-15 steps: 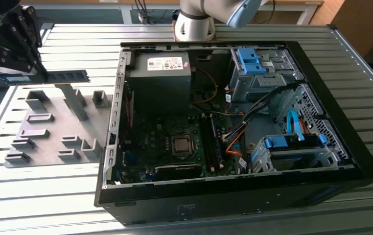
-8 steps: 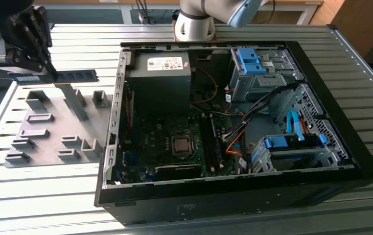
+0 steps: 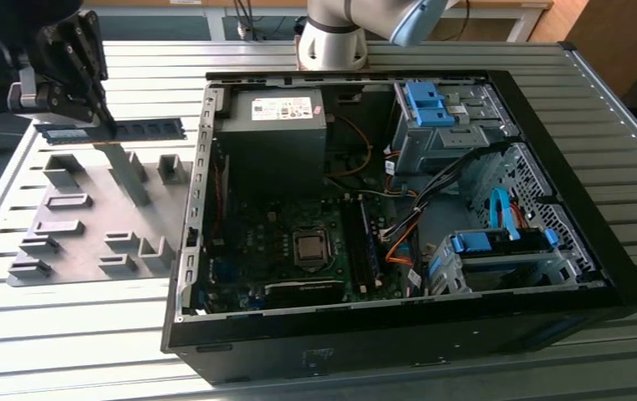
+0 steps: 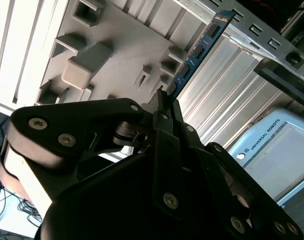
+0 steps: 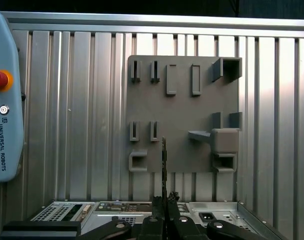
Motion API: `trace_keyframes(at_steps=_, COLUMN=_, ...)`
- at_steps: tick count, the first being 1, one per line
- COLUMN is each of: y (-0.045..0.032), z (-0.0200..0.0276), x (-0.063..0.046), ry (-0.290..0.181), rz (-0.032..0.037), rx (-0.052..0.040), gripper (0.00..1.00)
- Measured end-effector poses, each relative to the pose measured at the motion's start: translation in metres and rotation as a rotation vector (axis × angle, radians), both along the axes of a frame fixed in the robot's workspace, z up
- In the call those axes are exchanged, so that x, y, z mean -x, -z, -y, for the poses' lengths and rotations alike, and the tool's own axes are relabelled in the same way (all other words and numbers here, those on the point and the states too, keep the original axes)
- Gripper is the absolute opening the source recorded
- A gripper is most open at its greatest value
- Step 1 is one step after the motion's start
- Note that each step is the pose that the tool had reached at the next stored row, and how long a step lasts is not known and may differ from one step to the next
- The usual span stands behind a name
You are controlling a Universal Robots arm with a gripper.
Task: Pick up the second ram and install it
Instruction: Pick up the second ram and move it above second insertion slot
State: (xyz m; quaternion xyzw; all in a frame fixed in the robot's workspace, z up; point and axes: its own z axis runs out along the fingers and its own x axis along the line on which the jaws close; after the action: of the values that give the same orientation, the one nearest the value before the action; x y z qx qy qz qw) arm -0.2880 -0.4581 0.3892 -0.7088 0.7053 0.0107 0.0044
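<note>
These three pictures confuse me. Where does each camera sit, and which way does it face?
Exterior view: off the arm, high up, looking down on the open computer case and grey tray; arm base and jaws show.
First wrist view: on the arm, facing the tray squarely; jaws show.
Second wrist view: on the arm, slanting past the jaws.
All share the second ram, clamped in the jaws.

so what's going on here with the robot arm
The arm's gripper is shut on the second ram and holds it above the grey holder tray, which lies on the exterior view's left of the open computer case. The stick is outside the case and not yet installed.
</note>
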Motion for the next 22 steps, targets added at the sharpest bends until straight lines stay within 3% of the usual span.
trace_keyframes(at_steps=22, y=0.0000, z=0.0000, x=-0.043, ry=0.000, rz=0.0001, rx=0.0000, gripper=0.14)
